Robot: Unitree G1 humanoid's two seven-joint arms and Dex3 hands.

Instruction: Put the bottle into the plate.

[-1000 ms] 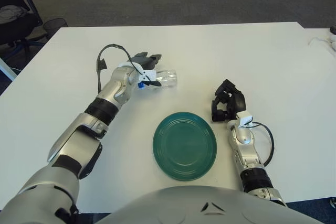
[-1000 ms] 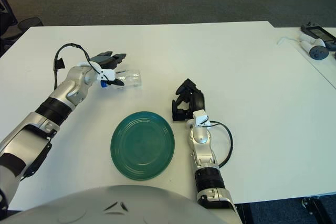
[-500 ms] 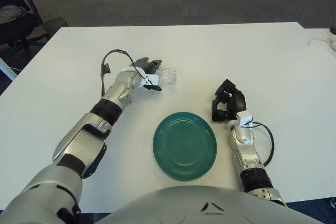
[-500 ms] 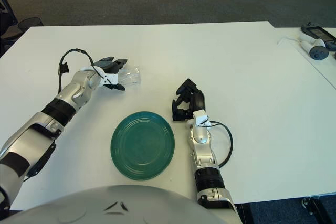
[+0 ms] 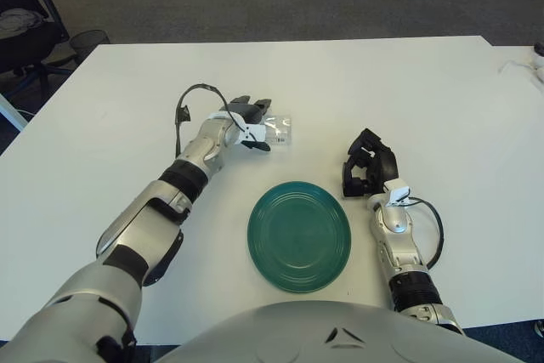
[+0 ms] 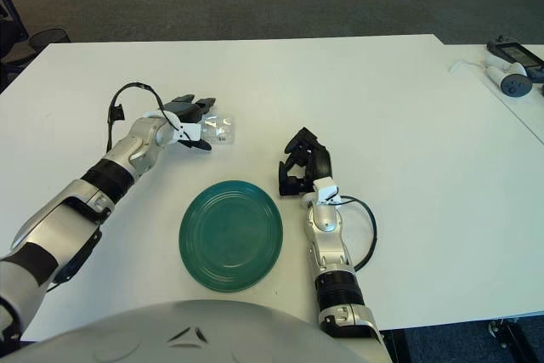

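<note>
White table [image 5: 442, 91], with green plate [image 5: 299, 235] near the front edge. Grasp step in hand: left hand [image 5: 246, 118] at 11 o'clock of the plate, fingers open at clear bottle [image 5: 277, 128], apparently on the tabletop. Right hand [image 5: 367, 166] idle at 2 o'clock, fingers curled, holding nothing. Next, probably: close the fingers on the bottle, then lift it.

You see silver-grey arms with black joint bands, black three-fingered left hand [image 5: 246, 114] and right hand [image 5: 367, 163], white wrist plates, looping black cables.
</note>
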